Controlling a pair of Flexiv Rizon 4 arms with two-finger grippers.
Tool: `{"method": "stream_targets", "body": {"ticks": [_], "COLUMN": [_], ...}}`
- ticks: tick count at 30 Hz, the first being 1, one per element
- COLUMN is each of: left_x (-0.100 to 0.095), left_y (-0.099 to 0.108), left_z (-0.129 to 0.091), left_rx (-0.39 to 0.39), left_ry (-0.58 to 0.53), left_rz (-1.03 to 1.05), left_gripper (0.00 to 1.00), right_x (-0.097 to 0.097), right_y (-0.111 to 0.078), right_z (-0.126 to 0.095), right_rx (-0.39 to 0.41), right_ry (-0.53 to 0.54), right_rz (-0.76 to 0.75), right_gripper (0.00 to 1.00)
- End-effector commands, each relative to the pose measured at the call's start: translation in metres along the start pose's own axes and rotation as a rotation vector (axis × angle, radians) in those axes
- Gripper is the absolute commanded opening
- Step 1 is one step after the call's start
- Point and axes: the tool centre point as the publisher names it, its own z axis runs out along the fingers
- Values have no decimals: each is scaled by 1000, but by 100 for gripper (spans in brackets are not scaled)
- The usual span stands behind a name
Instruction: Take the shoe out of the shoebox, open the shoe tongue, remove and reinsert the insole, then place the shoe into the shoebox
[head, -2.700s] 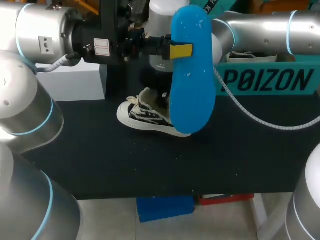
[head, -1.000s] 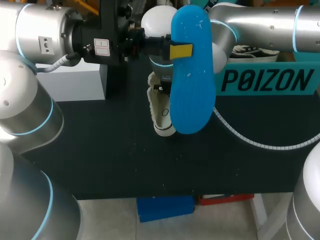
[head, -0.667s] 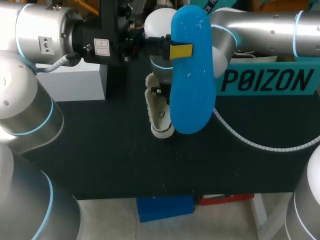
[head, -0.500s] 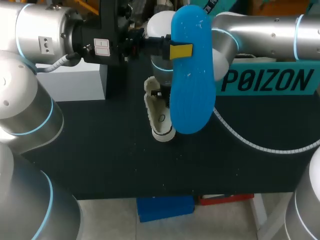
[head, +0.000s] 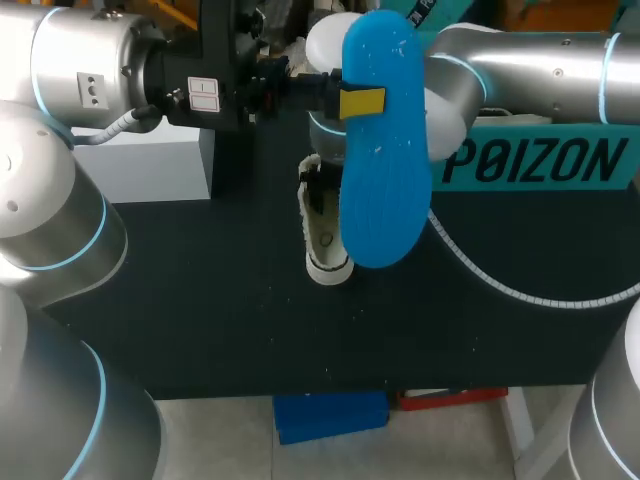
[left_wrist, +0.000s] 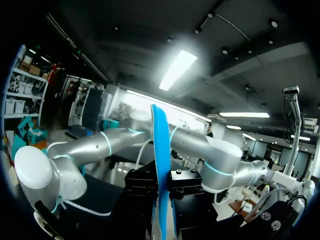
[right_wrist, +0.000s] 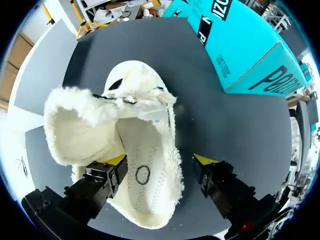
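Now the shoe (head: 325, 235) sits in the middle of the black table (head: 200, 300) with its heel pointing to the near side. That is new, because a little while ago it lay sideways with its toe pointing left. The right arm (head: 530, 65) has turned it around, and in the last second the shoe only shifts a tiny bit. The right gripper (right_wrist: 159, 162) hangs over the middle part with one finger on each side of the shoe. One finger touches the fluffy side, but a strip of table shows between the shoe and the other finger. So this hand is not squeezing; it is loose around the shoe. The fluffy tongue is flopped over to one side, and the inside of the shoe is wide open and bare. The left gripper (left_wrist: 162, 189) has not moved at all. It pinches the blue insole (head: 385, 150) tight and holds it up high over the table. The teal shoebox (head: 540, 160) waits at the far right. I think the turn lines the shoe up so the insole can slide back in. That looks like the next job, and after it the shoe must go into the box.
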Motion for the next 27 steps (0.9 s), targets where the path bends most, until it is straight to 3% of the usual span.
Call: {"method": "stream_targets", "body": {"ticks": [1,4,5,8,25,27], "left_x": [0,0,0,0,0,0], "left_y": [1,1,1,1,1,1], "left_z": [1,1,1,1,1,1], "left_rx": [-1,-1,-1,-1,-1,-1], "left_ry": [-3,-3,-3,-3,-3,-3], "left_rz": [-1,-1,-1,-1,-1,-1], "left_gripper": [0,0,0,0,0,0], "right_x": [-21,-18,-17,-11,-11,-21], "right_y": [-9,-16,-19,-30,-30,-33], "right_z": [-34,-53,-60,-85,-85,-94], "right_rx": [45,96,150,146,146,139], "right_ry": [219,466,585,801,801,882], "right_rz": [-36,-80,-101,-216,-216,-175], "right_gripper": [100,100,100,100,100,100]}}
